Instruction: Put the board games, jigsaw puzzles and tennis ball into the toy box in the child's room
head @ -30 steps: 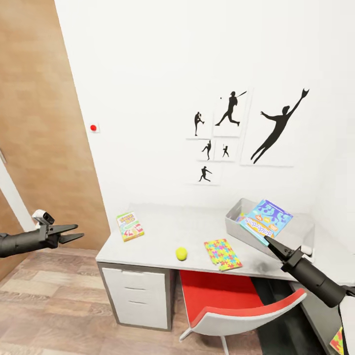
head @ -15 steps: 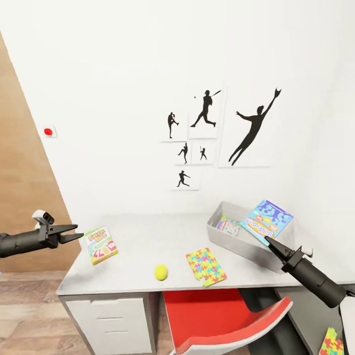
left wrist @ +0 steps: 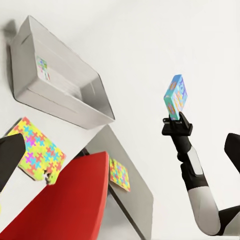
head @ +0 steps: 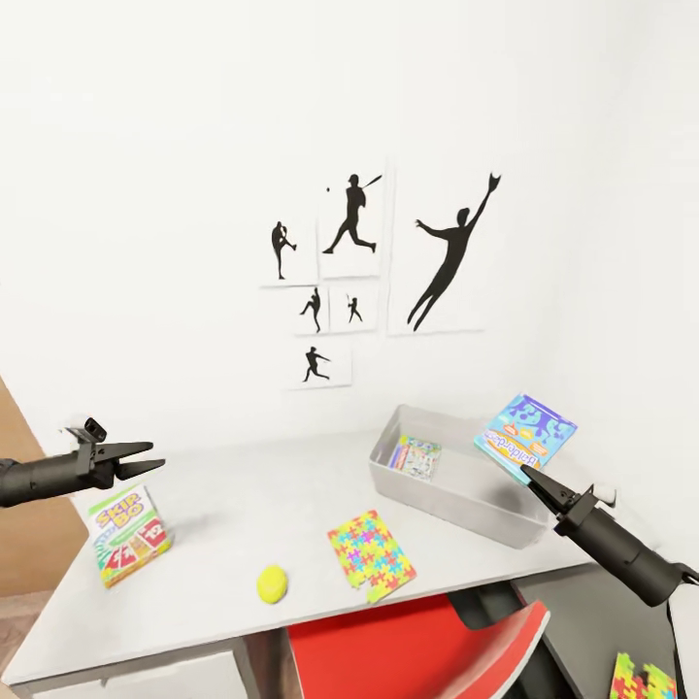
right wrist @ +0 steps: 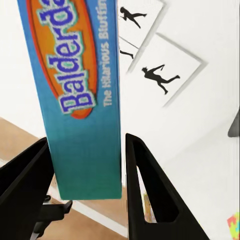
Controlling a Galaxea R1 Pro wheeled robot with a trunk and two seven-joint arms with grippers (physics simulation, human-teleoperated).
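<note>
My right gripper [head: 529, 473] is shut on the lower edge of a blue-cyan board game [head: 525, 435], held upright in the air beside the far right end of the toy box [head: 454, 505]. The right wrist view shows that board game [right wrist: 80, 90] clamped between both fingers [right wrist: 145, 185]. A small colourful box [head: 416, 456] lies inside the toy box. On the table [head: 243, 500] lie a jigsaw puzzle [head: 371, 555], the tennis ball [head: 272, 583] and a green-edged board game [head: 131, 534]. My left gripper [head: 144, 458] hovers open just above that game.
A red chair [head: 408, 649] is tucked under the table's front edge. Another jigsaw puzzle [head: 643, 677] lies on the lower dark section at the right, also seen as the jigsaw puzzle [left wrist: 120, 175] in the left wrist view. Silhouette posters hang on the white wall behind.
The whole head view has swung right and drawn closer to the table, so the door has nearly left the picture. Both arms keep their pose, and the right gripper still holds the blue game.
</note>
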